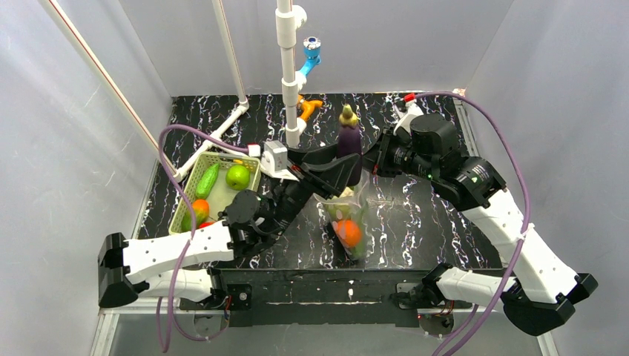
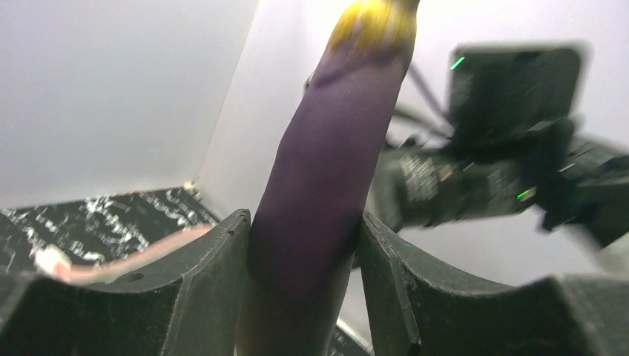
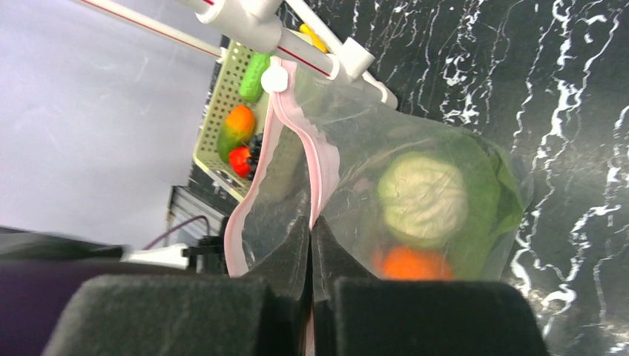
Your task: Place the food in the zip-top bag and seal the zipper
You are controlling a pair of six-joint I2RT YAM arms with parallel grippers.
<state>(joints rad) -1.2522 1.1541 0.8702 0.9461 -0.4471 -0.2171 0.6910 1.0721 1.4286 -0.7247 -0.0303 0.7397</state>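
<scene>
Left gripper [image 2: 304,219] clamps the eggplant [image 1: 350,144] low on its body, one finger on each side, holding it upright with the yellow-green cap on top, right at the far end of the bag [image 3: 415,133]. Right gripper [image 3: 311,226] is pressed together, pinching one side of the pink zipper [image 3: 239,215]. The two strips stand apart, so the mouth gapes. Inside the bag lie an orange ball [image 1: 348,232] and a cabbage [image 3: 423,196]. Over in the basket [image 1: 185,194] sit a cucumber [image 1: 208,180], a green fruit [image 1: 238,176] and a mango [image 1: 199,211].
</scene>
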